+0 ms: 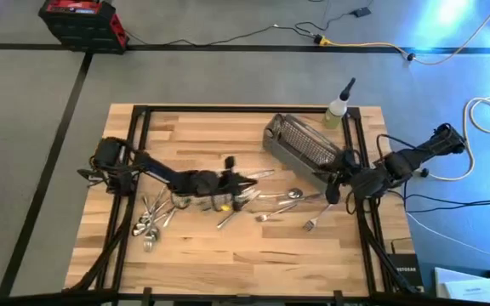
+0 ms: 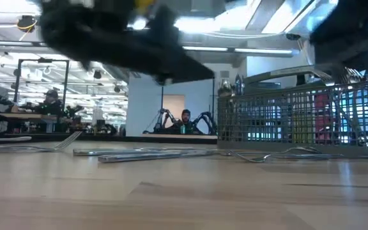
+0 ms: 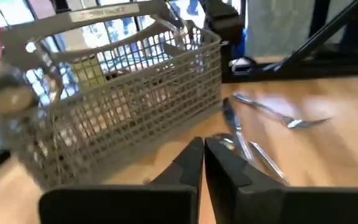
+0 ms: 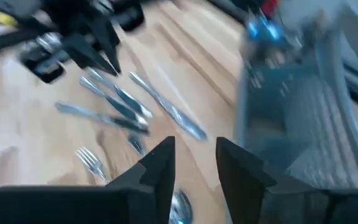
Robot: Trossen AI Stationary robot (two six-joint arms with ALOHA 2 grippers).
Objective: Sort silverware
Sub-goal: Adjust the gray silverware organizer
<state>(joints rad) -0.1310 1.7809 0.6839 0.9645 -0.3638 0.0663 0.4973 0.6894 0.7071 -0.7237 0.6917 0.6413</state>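
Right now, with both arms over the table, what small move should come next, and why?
Probably lower the right gripper onto the loose silverware under it. Its fingers are open and hold nothing, forks and spoons lie on the table just beyond them, and the mesh basket stands beside this arm. The left gripper, shut and empty, points towards the basket.

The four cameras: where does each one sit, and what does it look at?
High: above, looking straight down on table, both arms, basket.
Low: at tabletop height, facing the basket; a dark arm overhead.
Left wrist: behind the shut left gripper, facing the basket.
Right wrist: behind the open right gripper, over silverware.
All views share the basket.
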